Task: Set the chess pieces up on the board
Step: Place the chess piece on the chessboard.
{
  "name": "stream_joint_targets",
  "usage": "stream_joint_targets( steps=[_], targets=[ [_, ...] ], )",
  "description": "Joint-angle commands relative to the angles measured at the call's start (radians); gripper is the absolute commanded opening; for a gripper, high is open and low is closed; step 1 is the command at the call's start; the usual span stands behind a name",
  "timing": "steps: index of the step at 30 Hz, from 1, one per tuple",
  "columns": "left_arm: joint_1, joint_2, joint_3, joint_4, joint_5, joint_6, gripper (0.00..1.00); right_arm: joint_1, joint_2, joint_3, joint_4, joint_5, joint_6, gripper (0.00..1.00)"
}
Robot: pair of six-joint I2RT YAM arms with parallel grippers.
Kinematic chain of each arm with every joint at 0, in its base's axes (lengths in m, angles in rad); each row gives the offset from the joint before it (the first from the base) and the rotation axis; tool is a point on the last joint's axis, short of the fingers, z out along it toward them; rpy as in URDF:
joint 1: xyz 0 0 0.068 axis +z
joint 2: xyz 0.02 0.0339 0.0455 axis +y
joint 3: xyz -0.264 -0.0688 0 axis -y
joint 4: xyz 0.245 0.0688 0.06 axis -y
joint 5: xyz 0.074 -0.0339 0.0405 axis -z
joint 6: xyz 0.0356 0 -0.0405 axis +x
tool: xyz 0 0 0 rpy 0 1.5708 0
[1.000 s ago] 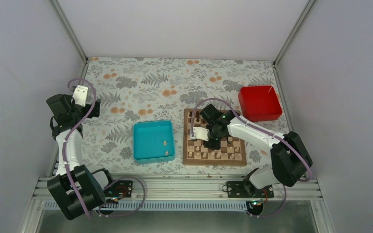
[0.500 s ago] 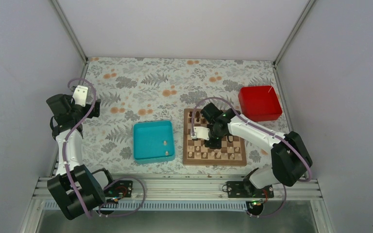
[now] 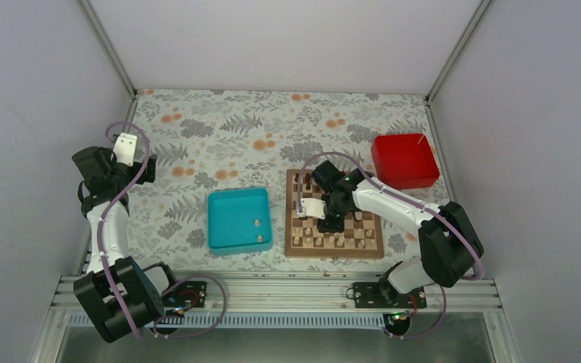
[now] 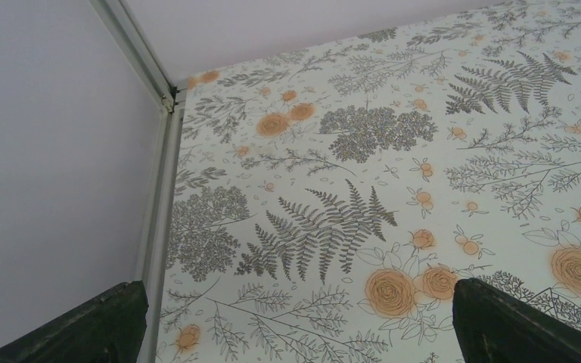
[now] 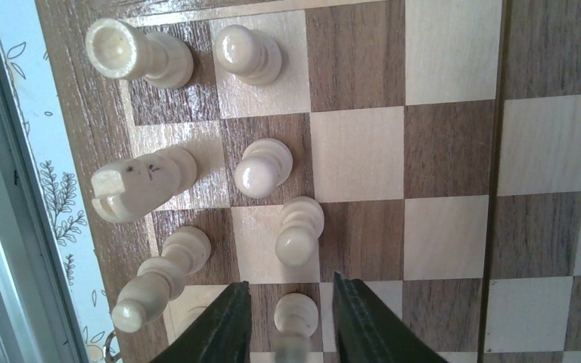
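Presently my right jaws stand parted either side of a pale pawn [image 5: 295, 316], which stands on the board [image 5: 454, 151] in line with other pawns [image 5: 263, 166]. Step in hand: release. Next: withdraw straight up without brushing neighbours. My left jaws are spread wide, empty, over the counter [image 4: 424, 113].
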Motion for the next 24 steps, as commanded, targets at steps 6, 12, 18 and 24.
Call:
stream_joint_targets(
  steps=[6, 12, 18, 24],
  targets=[
    [0.007, 0.0, 0.011, 0.019, 0.003, 0.003, 1.0, -0.011, -0.039, 0.004, 0.009, 0.025, 0.003, 0.34],
    [0.007, 0.002, 0.011, 0.021, 0.006, 0.003, 1.0, -0.02, -0.066, 0.004, 0.009, 0.036, 0.003, 0.34],
    [0.008, 0.002, 0.012, 0.021, 0.007, 0.003, 1.0, -0.019, -0.045, 0.049, -0.011, -0.022, -0.001, 0.35],
    [0.007, 0.002, 0.01, 0.022, 0.005, 0.003, 1.0, -0.002, 0.0, 0.07, -0.008, -0.046, 0.0, 0.35]
  ],
)
